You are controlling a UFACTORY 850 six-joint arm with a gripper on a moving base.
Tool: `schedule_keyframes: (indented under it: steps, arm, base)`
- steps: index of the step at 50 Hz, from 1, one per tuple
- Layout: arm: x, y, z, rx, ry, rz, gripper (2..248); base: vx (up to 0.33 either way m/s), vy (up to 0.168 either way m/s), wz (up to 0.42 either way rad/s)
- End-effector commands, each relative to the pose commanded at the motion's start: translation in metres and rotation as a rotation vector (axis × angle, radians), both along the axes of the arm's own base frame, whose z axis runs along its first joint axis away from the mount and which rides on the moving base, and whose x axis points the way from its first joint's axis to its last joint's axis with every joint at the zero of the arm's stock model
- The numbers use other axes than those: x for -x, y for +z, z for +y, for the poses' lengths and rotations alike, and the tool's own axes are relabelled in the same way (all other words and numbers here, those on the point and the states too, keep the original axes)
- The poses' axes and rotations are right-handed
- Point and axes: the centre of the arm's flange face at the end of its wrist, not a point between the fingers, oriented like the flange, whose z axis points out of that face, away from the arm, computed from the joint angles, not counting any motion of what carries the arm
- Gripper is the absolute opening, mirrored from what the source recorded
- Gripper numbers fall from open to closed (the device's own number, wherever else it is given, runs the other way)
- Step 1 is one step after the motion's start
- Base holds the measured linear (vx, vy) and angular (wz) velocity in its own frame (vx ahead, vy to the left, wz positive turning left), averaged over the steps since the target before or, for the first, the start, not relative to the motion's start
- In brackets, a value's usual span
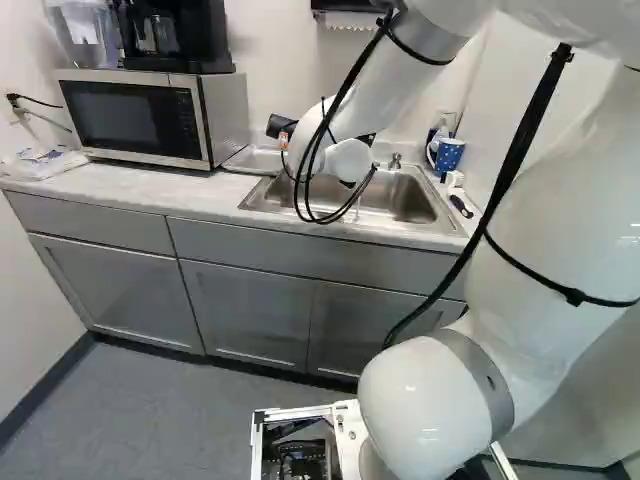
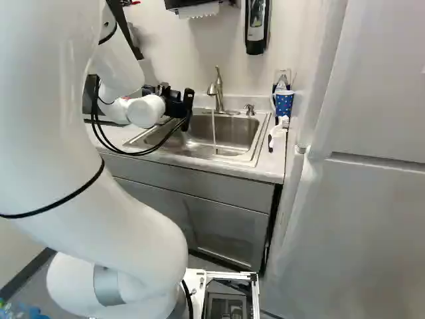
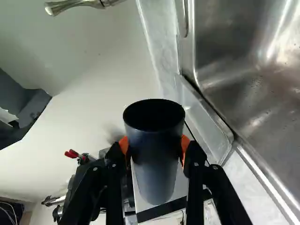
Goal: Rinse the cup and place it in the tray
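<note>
Nearest in the left base view, the white arm (image 1: 425, 410) is filling much of the right side and reaching toward the sink (image 1: 405, 200); a tray (image 1: 258, 161) is lying between sink and microwave (image 1: 140, 118). In the right base view, the gripper (image 2: 186, 109) is hanging by the sink's left side while water (image 2: 214, 131) is running from the faucet (image 2: 218, 90). In the wrist view, both orange pads (image 3: 123, 144) are clasping the dark cup (image 3: 157, 161); the tray is lying beside the basin.

Base views behind arm (image 1: 560, 210); wrist close; sink (image 2: 236, 134) shared.
</note>
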Motion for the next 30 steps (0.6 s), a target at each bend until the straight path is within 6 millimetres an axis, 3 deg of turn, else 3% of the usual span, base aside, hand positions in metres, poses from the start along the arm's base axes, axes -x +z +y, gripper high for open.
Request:
schedule_keyframes:
  steps: [30]
  arm:
    - [0.0000, 0.0000, 0.0000, 0.085, 0.008, -0.018, 123]
  base:
    - [0.000, 0.000, 0.000]
